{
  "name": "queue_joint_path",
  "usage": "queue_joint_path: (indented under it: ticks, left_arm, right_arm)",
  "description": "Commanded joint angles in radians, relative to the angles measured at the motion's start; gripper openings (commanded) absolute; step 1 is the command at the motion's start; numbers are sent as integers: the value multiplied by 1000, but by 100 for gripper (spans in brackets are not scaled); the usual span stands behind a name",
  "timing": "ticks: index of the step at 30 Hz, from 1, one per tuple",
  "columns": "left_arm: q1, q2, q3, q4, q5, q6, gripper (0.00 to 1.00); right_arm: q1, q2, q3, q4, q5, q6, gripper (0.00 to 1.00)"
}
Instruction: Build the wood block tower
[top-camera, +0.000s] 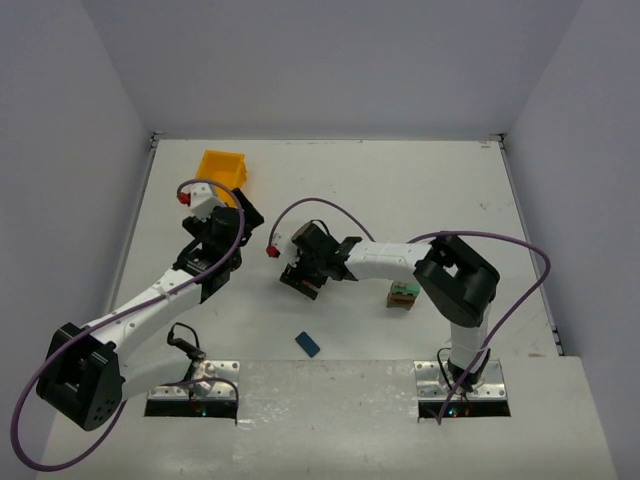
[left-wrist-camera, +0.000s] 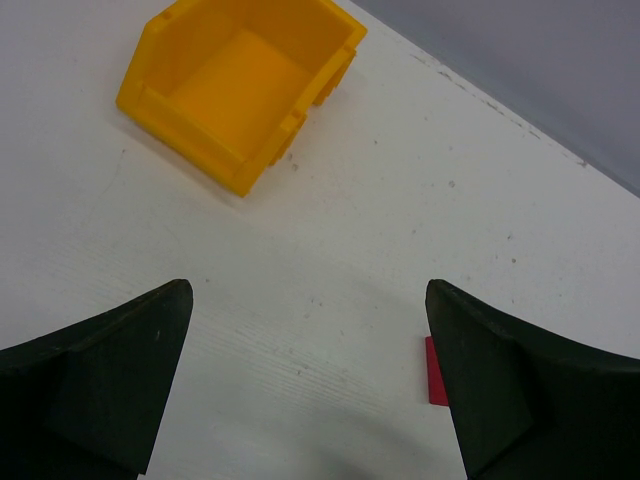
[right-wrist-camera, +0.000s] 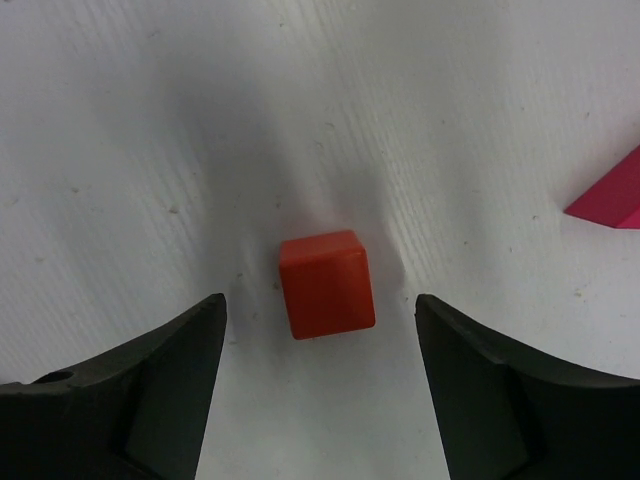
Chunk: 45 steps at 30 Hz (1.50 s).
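Observation:
A red cube (right-wrist-camera: 327, 284) lies on the white table, just ahead of and between the tips of my right gripper (right-wrist-camera: 320, 303). Its jaws stand open, with a gap on each side of the cube. A magenta prism (right-wrist-camera: 610, 195) lies off to the right; from above it (top-camera: 272, 250) is hidden under my right gripper (top-camera: 298, 280). The tower (top-camera: 403, 294) is a green block on an olive-brown one, next to the right arm. A blue block (top-camera: 307, 344) lies near the front. My left gripper (left-wrist-camera: 308, 290) is open and empty over bare table, a red sliver (left-wrist-camera: 435, 372) by its right finger.
A yellow-orange bin (left-wrist-camera: 240, 85) stands empty ahead of the left gripper, at the back left of the table (top-camera: 222, 165). Purple cables loop over both arms. Grey walls close in the table's far and side edges.

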Motion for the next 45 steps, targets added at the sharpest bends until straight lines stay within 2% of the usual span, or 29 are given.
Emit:
queue_joint_path:
  ticks: [1,4,11,16,19,28,32,35,37,40,45]
  left_arm:
    - [11,-6,3,35,-14,-16,100]
    - [11,-11,0,37,-13,-16,100]
    - [11,-10,-1,40,-8,-16,100]
    - [11,-7,0,41,-8,-14,100]
    - [11,-4,0,45,-4,-11,100]
    - [11,6,6,47,4,-5,100]
    - [11,-1,9,30,-24,-20,100]
    - [11,-8,11,17,-41,-33,100]
    - [11,-4,9,17,-55,-34,100]
    - [11,6,18,-5,-90,-49,100]
    - [11,38,56,-73,-182,-71,100]
  right_arm:
    - [-2,5,48,20,31,24,68]
    - [-1,7,48,24,22,27,61]
    - [-2,15,57,30,16,24,62]
    - [-1,19,69,23,16,23,54]
    - [-2,16,71,27,-22,11,38]
    - [-3,-6,101,58,-71,-32,6]
    - [-19,-61,132,69,-34,-43,5]
    - [-66,-107,235,20,-3,-91,5]
    - [-107,-138,336,-36,-34,-70,5]
    - [-234,-173,441,-92,-113,-33,5]
    - [-424,-254,508,-142,-112,-74,5]
